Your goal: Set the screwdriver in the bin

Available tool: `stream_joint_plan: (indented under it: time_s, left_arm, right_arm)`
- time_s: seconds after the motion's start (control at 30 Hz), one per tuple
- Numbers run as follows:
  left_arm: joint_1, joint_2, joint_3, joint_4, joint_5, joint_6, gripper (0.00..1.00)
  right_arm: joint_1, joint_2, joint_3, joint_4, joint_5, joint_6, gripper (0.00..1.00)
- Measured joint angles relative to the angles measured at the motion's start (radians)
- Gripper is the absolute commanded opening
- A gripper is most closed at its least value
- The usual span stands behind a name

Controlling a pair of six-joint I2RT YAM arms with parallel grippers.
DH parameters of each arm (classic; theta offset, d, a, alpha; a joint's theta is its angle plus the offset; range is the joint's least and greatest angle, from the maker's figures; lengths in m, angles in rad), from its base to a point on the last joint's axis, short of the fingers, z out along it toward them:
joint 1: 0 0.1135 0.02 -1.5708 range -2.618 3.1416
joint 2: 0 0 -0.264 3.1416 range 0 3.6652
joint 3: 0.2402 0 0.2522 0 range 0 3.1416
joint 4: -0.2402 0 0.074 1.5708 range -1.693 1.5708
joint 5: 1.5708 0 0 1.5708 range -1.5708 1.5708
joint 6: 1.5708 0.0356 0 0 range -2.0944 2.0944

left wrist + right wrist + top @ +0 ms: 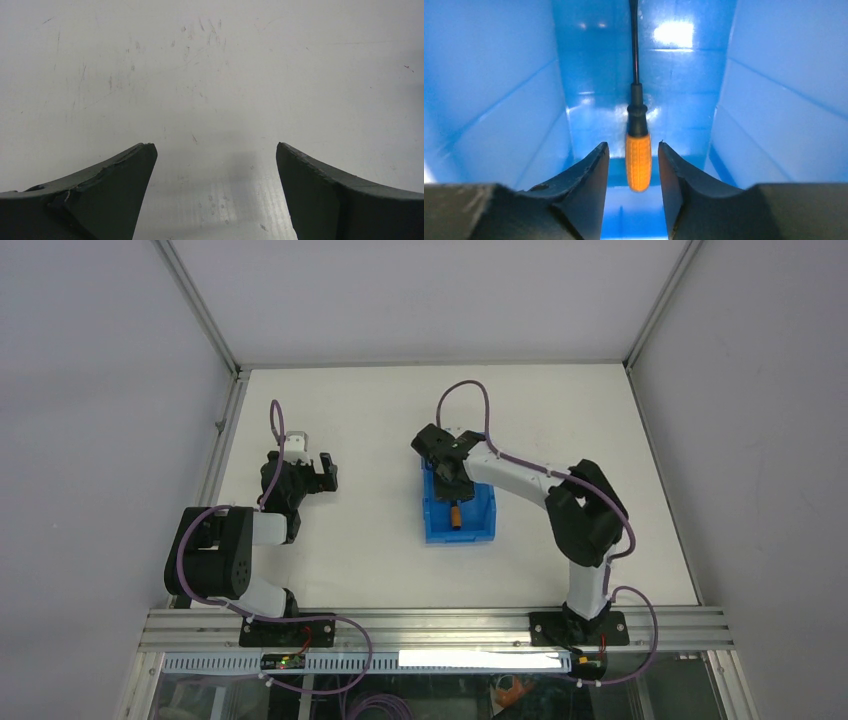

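1. Near the middle of the white table, a bright blue bin, at about 10 o'clock from the right arm's base.
2. Inside the bin, the screwdriver, its orange handle showing between the blue walls at 6 o'clock of the right gripper.
3. Right gripper poised over the bin's 12 o'clock end, tips down between the walls.
4. From the right wrist: screwdriver lined up straight along the bin, thin black shaft toward 12 o'clock, orange handle toward 6 o'clock, the handle's end slightly blurred.
5. Right gripper parted, one dark finger at 9 o'clock of the handle and one at 3 o'clock, with a sliver of blue visible on each side. No grip and no contact seen.
6. Cannot tell whether the screwdriver rests flat on the bin's floor.
7. Left gripper well apart from the bin, at 9 o'clock of it, roughly 12 o'clock from the left arm's base.
8. From the left wrist: left gripper spread wide, only scuffed white table between its two dark fingers.
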Motion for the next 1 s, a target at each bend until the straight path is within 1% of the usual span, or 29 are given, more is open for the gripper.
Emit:
stream_joint_plan:
  time_s: [0.03, 0.07, 0.1, 0.13, 0.17, 0.33, 0.4, 0.5, 0.6, 0.7, 0.77, 0.87, 1.0]
  left_arm:
    - [0.0, 0.0, 0.0, 0.0, 0.0, 0.0, 0.99]
    - [0.0, 0.0, 0.0, 0.0, 0.0, 0.0, 0.99]
    - [0.0, 0.0, 0.0, 0.0, 0.0, 0.0, 0.99]
    - [0.0, 0.0, 0.0, 0.0, 0.0, 0.0, 0.99]
    - [0.0, 0.0, 0.0, 0.0, 0.0, 0.0, 0.99]
    - [0.0, 0.0, 0.0, 0.0, 0.0, 0.0, 0.99]
    - [0.0, 0.0, 0.0, 0.0, 0.0, 0.0, 0.99]
    - [0.0, 0.0, 0.0, 0.0, 0.0, 0.0, 0.99]
    - [0.0, 0.0, 0.0, 0.0, 0.0, 0.0, 0.99]
    - [0.0, 0.0, 0.0, 0.0, 0.0, 0.0, 0.99]
    - [0.0, 0.0, 0.0, 0.0, 0.0, 0.0, 0.99]
    - [0.0, 0.0, 0.0, 0.0, 0.0, 0.0, 0.99]
    - [0.0, 0.0, 0.0, 0.0, 0.0, 0.0, 0.99]
  right_arm:
    - [0.003, -0.026, 0.001, -0.005, 0.008, -0.001, 0.53]
    - [0.005, -0.055, 0.003, -0.011, 0.014, -0.002, 0.65]
    - [0.006, -0.084, 0.006, -0.016, 0.02, -0.003, 0.82]
    - [0.006, -0.118, 0.01, -0.019, 0.027, -0.008, 0.96]
    - [0.007, -0.167, 0.012, -0.022, 0.036, -0.026, 0.99]
    - [0.001, -0.381, 0.007, -0.026, 0.078, -0.091, 0.99]
    - [-0.02, -0.483, -0.034, 0.011, 0.086, -0.134, 0.99]
    - [-0.116, -0.64, -0.171, 0.109, 0.05, -0.189, 0.99]
    - [-0.286, -0.779, -0.343, 0.206, -0.011, -0.231, 0.99]
    - [-0.405, -0.888, -0.533, 0.34, -0.065, -0.256, 0.99]
    - [-0.464, -0.952, -0.663, 0.418, -0.104, -0.261, 0.99]
    - [-0.528, -1.006, -0.811, 0.502, -0.146, -0.246, 0.99]
    - [-0.556, -1.046, -0.959, 0.594, -0.175, -0.203, 0.99]
